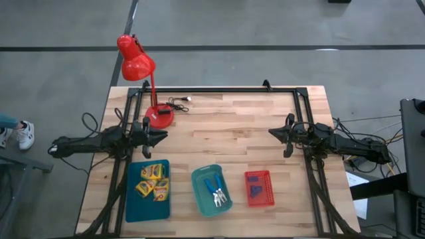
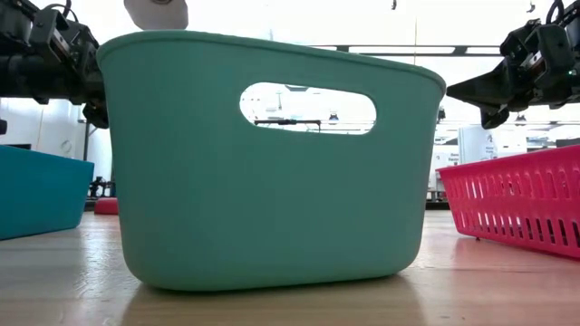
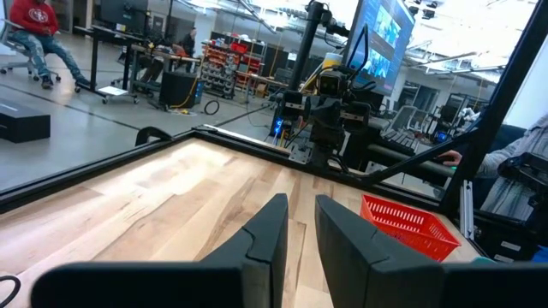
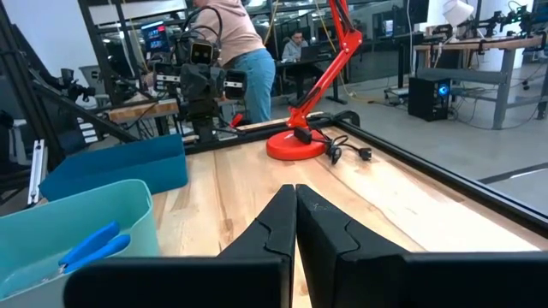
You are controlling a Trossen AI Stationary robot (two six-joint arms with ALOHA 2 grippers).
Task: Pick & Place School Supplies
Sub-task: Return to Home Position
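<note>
The three small yellow-green crayon boxes point(image 1: 152, 180) lie in the dark teal flat tray point(image 1: 133, 206) at the near left of the wooden table point(image 1: 226, 119). The blue-handled scissor-like tools point(image 1: 216, 190) lie in the pale green plastic bin point(image 1: 199, 199) at near centre. The tiny purple rectangular blocks point(image 1: 256, 191) are in the red mesh basket point(image 1: 267, 176) just right of the bin.

Both arms are held level above the table, pointing at each other across bare wood, well apart. The left gripper point(image 1: 161, 136) hangs just far of the teal tray and beside the base of the red desk lamp point(image 1: 136, 63). Its fingers point(image 3: 265, 235) stand a narrow slit apart with nothing between them. The right gripper point(image 1: 273, 132) is far of the red basket, with its fingers point(image 4: 278, 224) pressed together and empty.

Every supply lies nearward of the fingers and below them. The left arm is nearer the crayon boxes, the right arm nearer the blocks, and the scissors sit between the two. The trays' long sides run near to far, across the line of the arms. No supply shows loose on the table, so I judge that the sorting is done and only the retreat to rest remains, which calls for no grasp.

From table height the green bin's wall hides its contents. How many purple blocks there are cannot be made out from above, and the scissors read as one blue tangle.
</note>
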